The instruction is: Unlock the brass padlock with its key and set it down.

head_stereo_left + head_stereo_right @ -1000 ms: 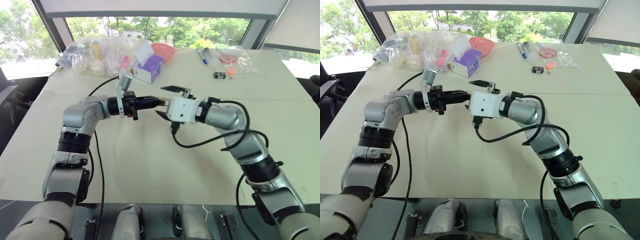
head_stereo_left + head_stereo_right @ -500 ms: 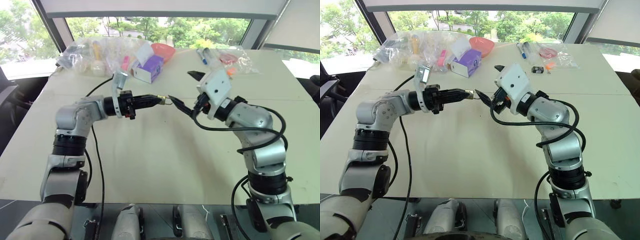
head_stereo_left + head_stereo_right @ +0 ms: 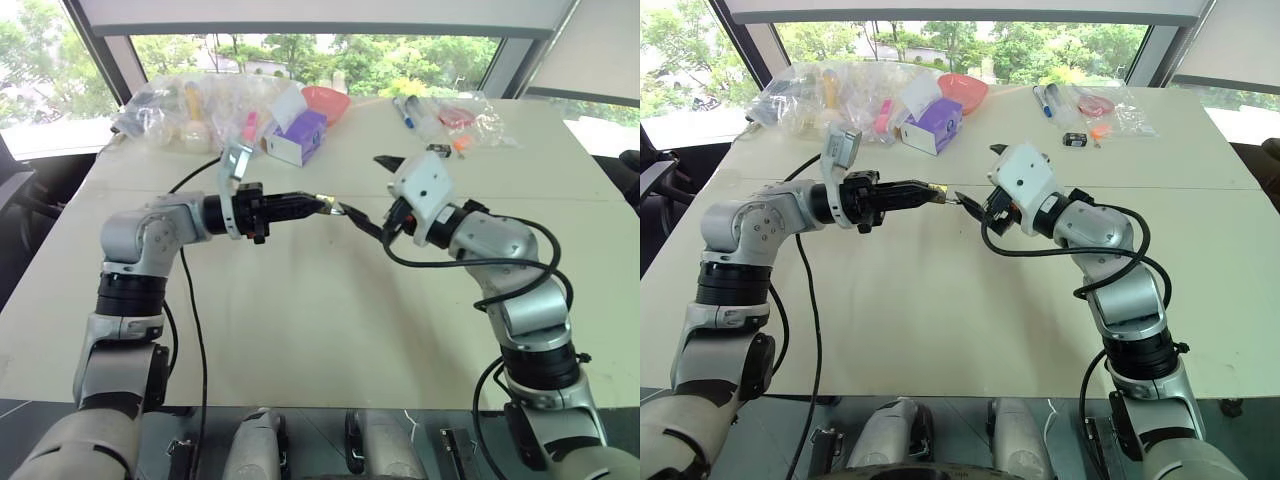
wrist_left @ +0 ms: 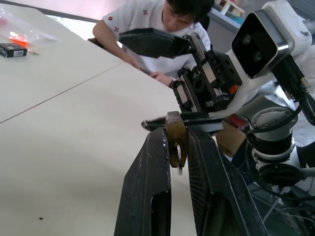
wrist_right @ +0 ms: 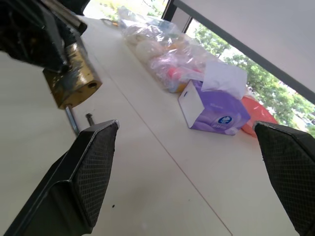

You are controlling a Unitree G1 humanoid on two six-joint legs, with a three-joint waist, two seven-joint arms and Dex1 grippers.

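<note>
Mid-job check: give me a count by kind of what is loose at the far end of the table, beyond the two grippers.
Purple tissue box: 1
Red bowl: 1
Blue-capped marker: 1
Small black block: 1
Clear plastic bags of items, one pile on the left and one on the right: 2
Total: 6

No legible text, number or brand is found on any item. The purple tissue box (image 5: 216,110) on the worktop (image 5: 162,187) carries a round blue-and-white emblem on its side face; its lettering cannot be read. The small black packet (image 4: 13,49) shows pale markings, also unreadable. The brass padlock (image 5: 74,78) shows no readable stamp.
</note>
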